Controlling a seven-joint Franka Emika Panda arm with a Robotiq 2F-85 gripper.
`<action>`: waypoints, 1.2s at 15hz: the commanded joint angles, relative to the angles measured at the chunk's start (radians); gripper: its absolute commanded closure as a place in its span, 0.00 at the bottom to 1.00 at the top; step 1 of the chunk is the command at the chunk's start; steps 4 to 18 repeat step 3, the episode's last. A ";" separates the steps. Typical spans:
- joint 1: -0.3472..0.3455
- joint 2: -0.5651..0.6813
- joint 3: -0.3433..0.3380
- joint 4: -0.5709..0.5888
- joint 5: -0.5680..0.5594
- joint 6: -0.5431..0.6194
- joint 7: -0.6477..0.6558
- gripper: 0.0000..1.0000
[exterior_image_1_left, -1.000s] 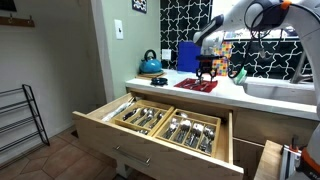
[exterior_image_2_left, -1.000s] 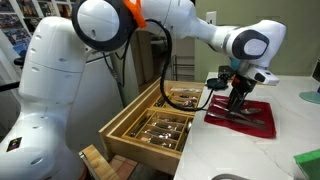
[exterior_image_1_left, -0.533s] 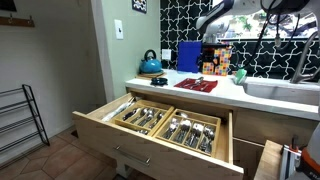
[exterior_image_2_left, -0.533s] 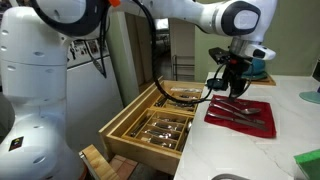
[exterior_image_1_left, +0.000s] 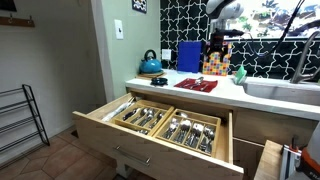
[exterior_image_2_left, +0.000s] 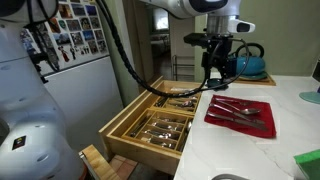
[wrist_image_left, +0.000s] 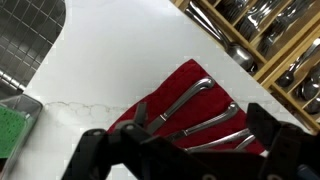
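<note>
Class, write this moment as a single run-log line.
gripper: above red cloth, not touching | grip: open, empty | cutlery: lying on cloth | drawer: open, trays filled

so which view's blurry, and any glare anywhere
Wrist view: the gripper is dark and out of focus, and the pieces of cutlery on the mat carry bright glints. An exterior view: the window is washed out by daylight. Otherwise both exterior views are soft but evenly lit.

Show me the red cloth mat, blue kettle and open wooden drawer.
Red cloth mat (exterior_image_2_left: 250, 126), in an exterior view, bare edge.
Blue kettle (exterior_image_1_left: 150, 67), in an exterior view, body.
Open wooden drawer (exterior_image_1_left: 140, 146), in an exterior view, front.
</note>
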 joint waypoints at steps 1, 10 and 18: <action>0.000 -0.020 -0.001 -0.011 -0.002 -0.001 -0.009 0.00; 0.000 -0.020 -0.001 -0.005 -0.002 -0.001 -0.008 0.00; 0.000 -0.020 -0.001 -0.005 -0.002 -0.001 -0.008 0.00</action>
